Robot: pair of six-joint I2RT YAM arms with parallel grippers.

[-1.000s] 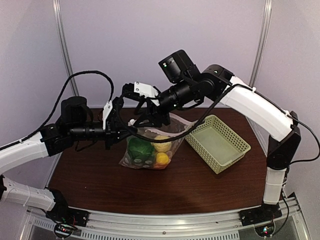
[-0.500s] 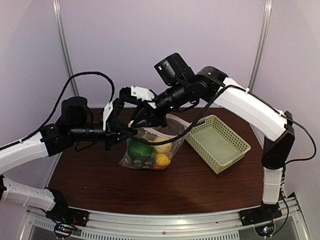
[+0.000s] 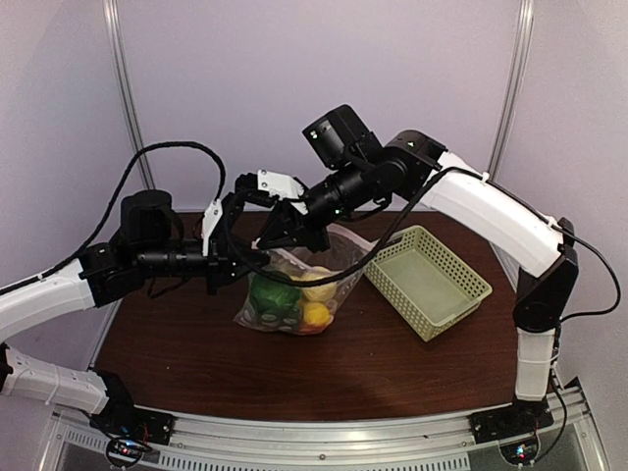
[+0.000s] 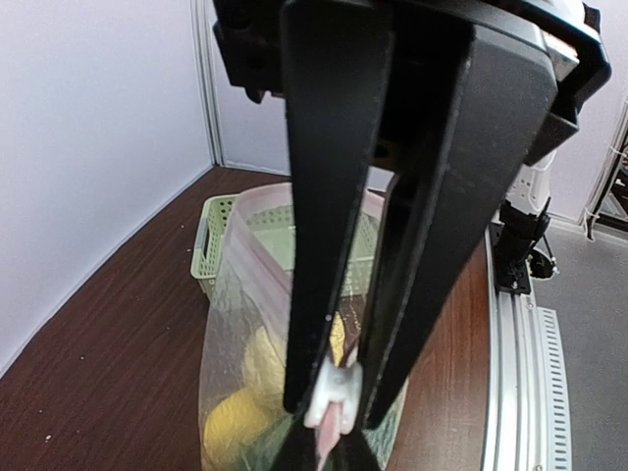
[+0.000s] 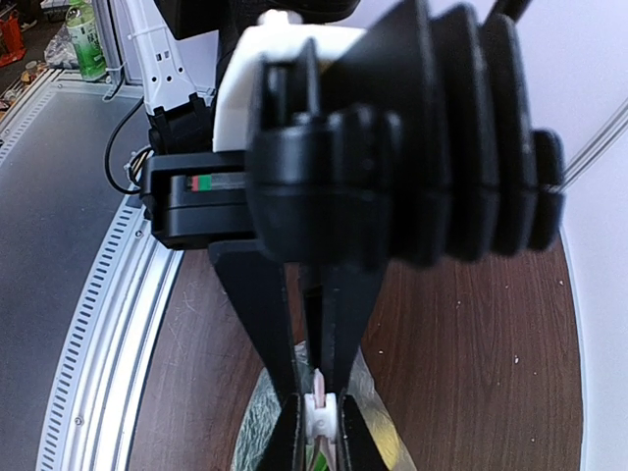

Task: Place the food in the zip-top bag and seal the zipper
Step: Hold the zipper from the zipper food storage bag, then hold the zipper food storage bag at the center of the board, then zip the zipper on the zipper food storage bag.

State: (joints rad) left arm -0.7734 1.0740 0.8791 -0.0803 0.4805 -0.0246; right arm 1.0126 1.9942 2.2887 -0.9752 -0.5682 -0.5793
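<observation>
A zip-top bag (image 3: 294, 299) lies on the middle of the desk (image 3: 392, 368), and the food is inside it. In the bag, a leafy vegetable (image 3: 273, 292) sits at the left. Two lemon-like pieces are to its right, one (image 3: 319, 285) behind the other (image 3: 316, 314). A lattice basket (image 3: 424, 283) stands on the desk just right of the bag, towards the back. The left claw (image 3: 255, 258) reaches in from the left and the right claw (image 3: 280, 235) from the right. They meet over the bag's upper left edge, the right claw above and behind the left one. In each wrist view the zipper (image 4: 332, 391) sits pinched between that claw's fingertips.
</observation>
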